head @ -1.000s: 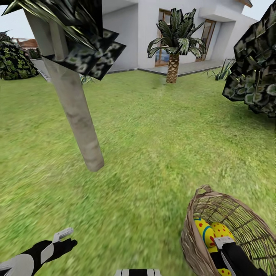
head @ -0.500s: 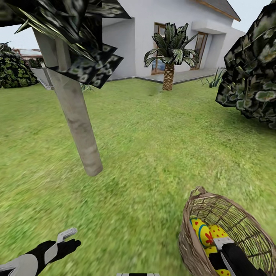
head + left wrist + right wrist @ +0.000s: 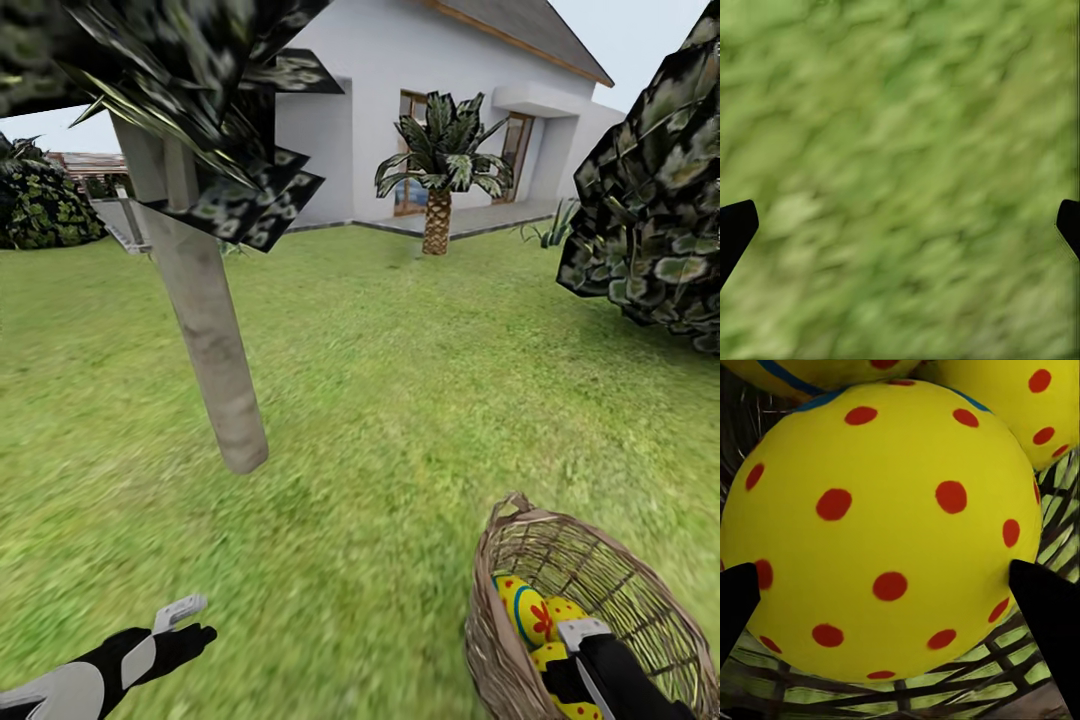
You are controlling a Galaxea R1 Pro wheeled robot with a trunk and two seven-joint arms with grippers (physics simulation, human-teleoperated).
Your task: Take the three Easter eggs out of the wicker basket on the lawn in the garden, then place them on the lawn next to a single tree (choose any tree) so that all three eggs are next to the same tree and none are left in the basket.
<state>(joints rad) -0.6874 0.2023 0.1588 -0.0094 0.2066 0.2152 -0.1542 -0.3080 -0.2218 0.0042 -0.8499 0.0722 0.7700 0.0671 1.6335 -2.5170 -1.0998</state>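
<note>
No text, label or number is legible.

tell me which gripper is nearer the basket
Right. The right gripper is down inside the basket, its fingers either side of a red-dotted yellow egg. The left gripper hangs over bare grass, well off to the basket's side.

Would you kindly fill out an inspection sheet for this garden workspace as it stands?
Surface: lawn, mottled green grass.
Job's things: wicker basket on the grass, Easter eggs inside; tree with pale trunk nearby.
Clutter: nothing seen.
Claws: right claw inside the basket, straddling a red-dotted egg, contact unclear; left claw open above bare grass.
Cables: nothing seen.
Surroundings: white house, palm, dark bushes.
</note>
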